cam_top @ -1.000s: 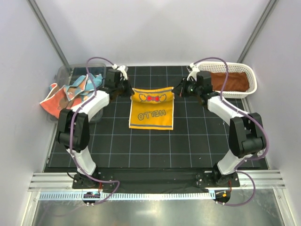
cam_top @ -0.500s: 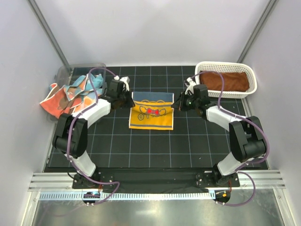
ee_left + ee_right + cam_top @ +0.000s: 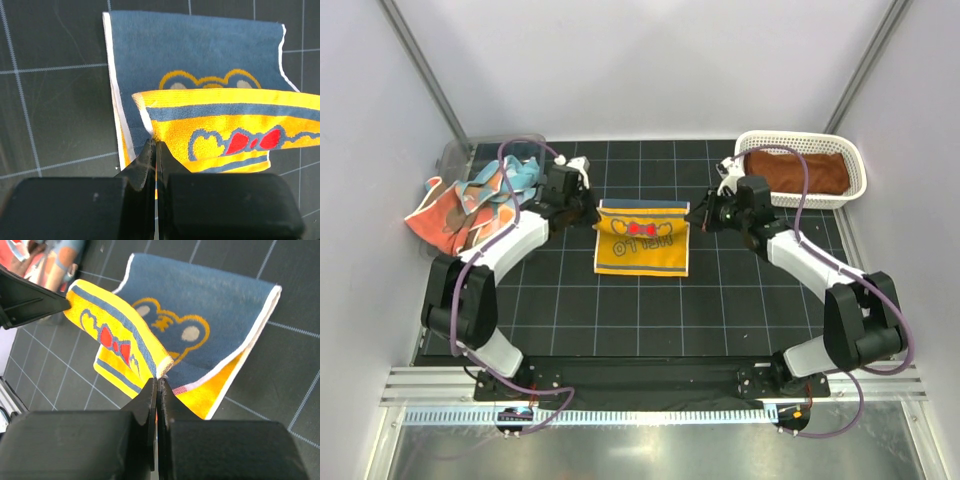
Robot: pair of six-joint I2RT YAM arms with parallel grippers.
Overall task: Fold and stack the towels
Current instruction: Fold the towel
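Pinches with the left gripper (image 3: 155, 146), fingers pressed together on the left corner of the lifted edge of the blue-and-yellow towel (image 3: 225, 135). Pinches likewise with the right gripper (image 3: 156, 382), closed tight on the right corner of that same edge. Holds the edge stretched between the two, running left to right across the desk (image 3: 740, 300), raised and curled over so that the yellow face with its blue band and red bow looks up. Shows, beyond the held edge on the far side, the blue side with a yellow bear outline. Leaves the near part of the towel flat on the black gridded desk, midway between the arms, yellow lettered face up. Gives a footprint wider from left to right than from far to near, with the fold lying crosswise.

Keeps, to the right past the right gripper, a rust-brown towel (image 3: 800, 172) lying in a white lattice basket (image 3: 858, 178). Keeps, to the left, a heap of patterned towels (image 3: 460, 205) spilling from a clear bin (image 3: 455, 155) at the far left corner.

Against a second ago: brings the held edge nearer, off the far side; hides part of the lettering that lay open then; bares a blue strip along the far edge; shortens the towel from far to near. Keeps the same hold on both corners.
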